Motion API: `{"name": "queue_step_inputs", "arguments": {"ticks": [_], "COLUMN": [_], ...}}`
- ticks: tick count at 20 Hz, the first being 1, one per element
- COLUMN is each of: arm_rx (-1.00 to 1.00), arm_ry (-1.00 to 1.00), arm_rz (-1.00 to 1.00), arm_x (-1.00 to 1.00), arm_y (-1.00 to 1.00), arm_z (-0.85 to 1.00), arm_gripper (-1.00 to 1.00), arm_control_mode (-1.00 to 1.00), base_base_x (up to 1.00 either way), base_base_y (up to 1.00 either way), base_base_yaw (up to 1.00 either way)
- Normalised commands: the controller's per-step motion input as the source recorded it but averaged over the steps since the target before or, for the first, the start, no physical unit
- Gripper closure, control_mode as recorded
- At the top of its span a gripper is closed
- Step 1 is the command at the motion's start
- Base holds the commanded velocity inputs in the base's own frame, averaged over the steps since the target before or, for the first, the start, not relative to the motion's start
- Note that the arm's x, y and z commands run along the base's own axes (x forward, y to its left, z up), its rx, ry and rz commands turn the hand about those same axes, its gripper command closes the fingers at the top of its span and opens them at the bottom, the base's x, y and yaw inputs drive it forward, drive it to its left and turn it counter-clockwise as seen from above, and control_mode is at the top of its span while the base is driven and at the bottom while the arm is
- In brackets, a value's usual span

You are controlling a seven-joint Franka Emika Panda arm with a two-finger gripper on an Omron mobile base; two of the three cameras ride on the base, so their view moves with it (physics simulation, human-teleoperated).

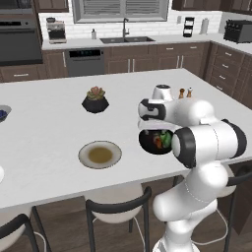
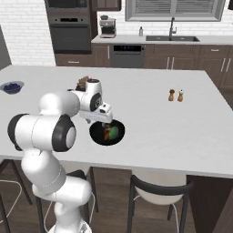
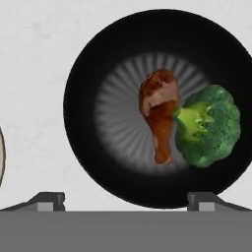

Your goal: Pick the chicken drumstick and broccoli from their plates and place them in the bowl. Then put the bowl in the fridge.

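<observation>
— Glossy black, round and about plate-wide: that bowl (image 3: 157,106) sits on the white counter (image 1: 49,147) right under my gripper (image 3: 127,201). Both foods are in it, so it needs lifting for the fridge.

— How will you take it?

— By the rim, I think. My fingertips (image 3: 49,201) stand wide apart and hold nothing. I should drop one finger inside the near wall and one outside, pinch firmly, then lift level so nothing rolls.

— And the contents?

— The reddish-brown chicken drumstick (image 3: 159,110) lies near the middle, thick end away from me. The bright-green rounded broccoli (image 3: 209,125) touches its side, against the bowl's wall. The grey-rimmed, tan-centred plate (image 1: 100,154) sits bare nearby.
</observation>
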Motion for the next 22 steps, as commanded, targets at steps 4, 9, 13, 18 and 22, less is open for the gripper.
{"name": "queue_step_inputs", "arguments": {"ticks": [4,9,13,18,22], "arm_rx": [-0.02,-0.02,0.0,0.0,0.0], "arm_ry": [0.01,0.0,0.0,0.0,0.0], "arm_rz": [0.25,0.09,0.0,0.0,0.0], "arm_x": [0.0,0.0,0.0,0.01,0.03], "arm_y": [0.53,0.24,0.0,0.0,0.0], "arm_z": [-0.02,-0.1,-0.3,-0.36,-0.35], "arm_gripper": [-1.0,-1.0,-1.0,-1.0,-1.0], "arm_control_mode": [-1.0,-1.0,-1.0,-1.0,-1.0], "base_base_x": [0.0,0.0,0.0,0.0,0.0], "base_base_y": [0.0,0.0,0.0,0.0,0.0], "base_base_yaw": [0.0,0.0,0.0,0.0,0.0]}}
